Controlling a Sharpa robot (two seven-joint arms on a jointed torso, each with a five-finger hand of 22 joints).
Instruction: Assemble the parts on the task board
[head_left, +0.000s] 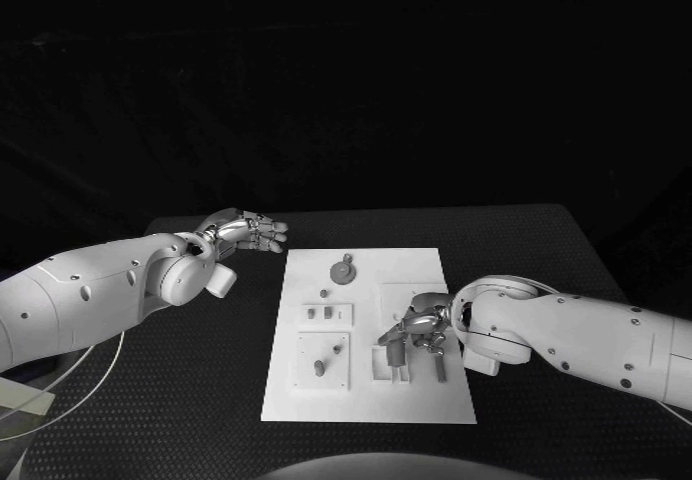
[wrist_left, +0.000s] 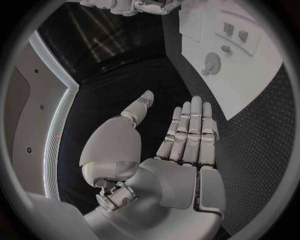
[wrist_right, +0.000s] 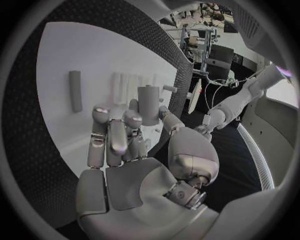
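Your right hand (head_left: 420, 333) grips a grey peg over the task board's near right part; your left hand waits off the board.

The task board (head_left: 368, 290) is your landmark. The peg (wrist_right: 148, 105), a short cylinder, is pinched upright in the right hand's fingertips (wrist_right: 132, 120), its long axis pointing down at the board. A second peg (wrist_right: 75, 90) lies flat on the board just beside. The left hand (head_left: 242, 233), released with fingers straight and apart, hovers beyond the board's far left corner, well away, so the right hand is nearer.
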